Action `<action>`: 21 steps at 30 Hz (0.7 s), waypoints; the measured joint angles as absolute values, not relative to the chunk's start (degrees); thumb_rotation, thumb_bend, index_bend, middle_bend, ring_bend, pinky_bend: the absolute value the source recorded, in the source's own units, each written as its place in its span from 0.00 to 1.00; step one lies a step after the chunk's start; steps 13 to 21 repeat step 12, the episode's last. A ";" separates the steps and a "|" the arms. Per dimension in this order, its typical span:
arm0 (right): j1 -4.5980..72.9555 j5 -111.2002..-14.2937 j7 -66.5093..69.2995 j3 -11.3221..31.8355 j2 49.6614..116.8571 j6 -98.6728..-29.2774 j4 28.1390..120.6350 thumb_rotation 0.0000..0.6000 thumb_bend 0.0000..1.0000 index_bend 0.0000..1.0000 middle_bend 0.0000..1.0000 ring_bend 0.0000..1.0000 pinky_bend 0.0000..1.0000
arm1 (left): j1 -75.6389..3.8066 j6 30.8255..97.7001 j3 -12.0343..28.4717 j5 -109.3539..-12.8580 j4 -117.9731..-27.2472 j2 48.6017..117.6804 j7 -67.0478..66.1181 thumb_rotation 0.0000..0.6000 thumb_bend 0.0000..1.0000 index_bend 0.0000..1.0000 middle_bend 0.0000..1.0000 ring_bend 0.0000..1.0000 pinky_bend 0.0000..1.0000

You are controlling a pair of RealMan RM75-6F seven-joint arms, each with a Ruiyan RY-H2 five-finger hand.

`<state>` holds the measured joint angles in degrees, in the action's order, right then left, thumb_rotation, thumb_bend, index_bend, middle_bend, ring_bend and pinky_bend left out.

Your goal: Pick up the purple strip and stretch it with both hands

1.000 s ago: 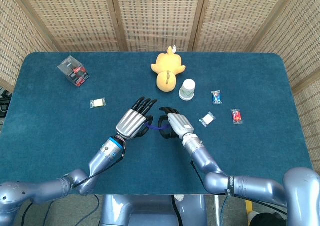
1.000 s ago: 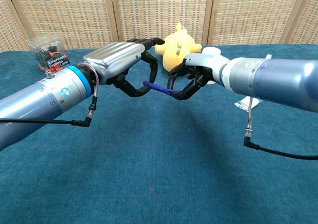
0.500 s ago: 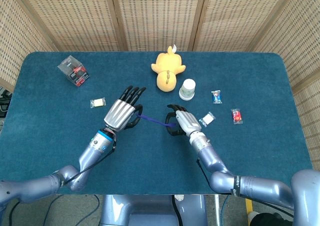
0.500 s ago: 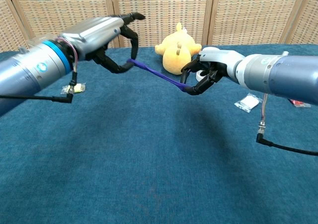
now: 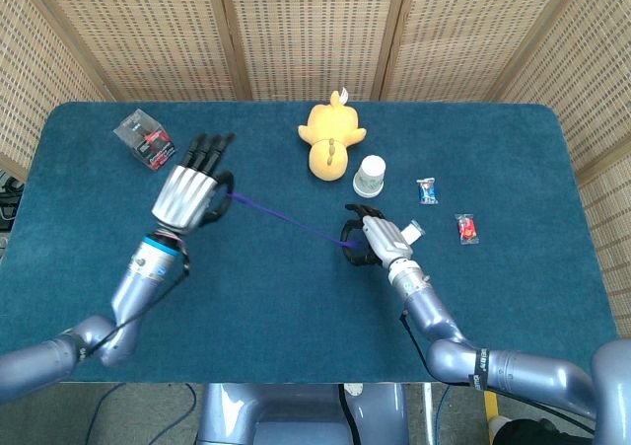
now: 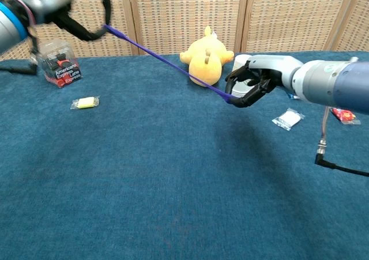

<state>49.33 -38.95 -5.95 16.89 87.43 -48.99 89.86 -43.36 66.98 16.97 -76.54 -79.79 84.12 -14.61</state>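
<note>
While your left hand pinches one end of the purple strip toward the worktop's left edge and your right hand apparently clamps the other near centre, it hangs taut above the surface, stretched as asked.

A blue surface is carrying a yellow plush toy, with a white cup just beside it, wrapped sweets past the cup, and a clear box well apart.
</note>
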 measured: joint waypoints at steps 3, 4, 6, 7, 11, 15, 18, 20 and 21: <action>48.70 -39.27 -5.58 16.82 86.56 -49.18 90.33 1.00 0.60 0.64 0.17 0.00 0.00 | -42.10 67.76 17.95 -75.60 -80.53 80.22 -13.69 1.00 0.44 0.71 0.00 0.00 0.00; 48.54 -39.33 -5.48 16.80 86.33 -49.21 90.46 1.00 0.60 0.64 0.17 0.00 0.00 | -41.61 67.99 18.31 -75.18 -80.66 78.72 -13.38 1.00 0.44 0.71 0.00 0.00 0.00; 48.13 -39.56 -5.29 16.70 85.76 -49.31 90.79 1.00 0.60 0.64 0.17 0.00 0.00 | -40.87 68.23 18.80 -74.48 -80.82 76.55 -12.90 1.00 0.44 0.71 0.00 0.00 0.00; 47.95 -39.68 -5.21 16.65 85.50 -49.37 90.95 1.00 0.60 0.64 0.17 0.00 0.00 | -40.37 68.36 19.12 -73.95 -80.88 75.16 -12.55 1.00 0.44 0.71 0.00 0.00 0.00; 47.18 -40.16 -4.82 16.53 84.44 -49.71 91.72 1.00 0.60 0.64 0.17 0.00 0.00 | -38.67 68.66 20.05 -71.99 -80.98 71.34 -10.94 1.00 0.44 0.71 0.00 0.00 0.00; 46.93 -40.33 -4.71 16.48 84.10 -49.82 91.97 1.00 0.60 0.64 0.17 0.00 0.00 | -38.30 68.70 20.20 -71.61 -80.99 70.65 -10.45 1.00 0.44 0.71 0.00 0.00 0.00; 46.93 -40.33 -4.71 16.48 84.10 -49.82 91.97 1.00 0.60 0.64 0.17 0.00 0.00 | -38.30 68.70 20.20 -71.61 -80.99 70.65 -10.45 1.00 0.44 0.71 0.00 0.00 0.00; 46.93 -40.33 -4.71 16.48 84.10 -49.82 91.97 1.00 0.60 0.64 0.17 0.00 0.00 | -38.30 68.70 20.20 -71.61 -80.99 70.65 -10.45 1.00 0.44 0.71 0.00 0.00 0.00; 46.93 -40.33 -4.71 16.48 84.10 -49.82 91.97 1.00 0.60 0.64 0.17 0.00 0.00 | -38.30 68.70 20.20 -71.61 -80.99 70.65 -10.45 1.00 0.44 0.71 0.00 0.00 0.00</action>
